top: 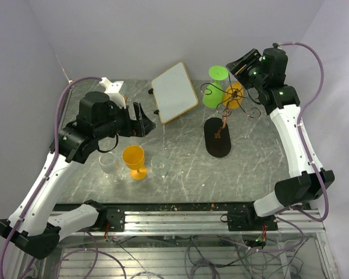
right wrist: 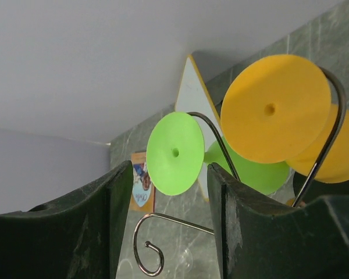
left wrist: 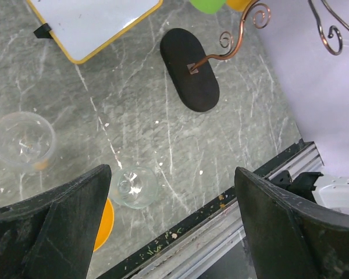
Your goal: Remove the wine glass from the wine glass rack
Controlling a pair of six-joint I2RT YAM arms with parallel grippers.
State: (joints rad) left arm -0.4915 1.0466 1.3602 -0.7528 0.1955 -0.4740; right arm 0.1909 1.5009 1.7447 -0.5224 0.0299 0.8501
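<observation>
Right wrist: glossy green wine glass [right wrist: 174,154], seemingly ungripped; left, right jaws gape.

In the left wrist view, the top edge at 12 o'clock cuts the green glass [left wrist: 208,4] and hung orange glass [left wrist: 239,3] to slivers, and cuts off part of the rack's upper half. The left finger [left wrist: 52,232] hides most of the standing orange glass [left wrist: 103,224] at 7 o'clock. In the right wrist view, the edge at 3 o'clock cuts the hung orange glass's bowl, and only a corner of the whiteboard [right wrist: 189,93] shows behind the glass feet.
</observation>
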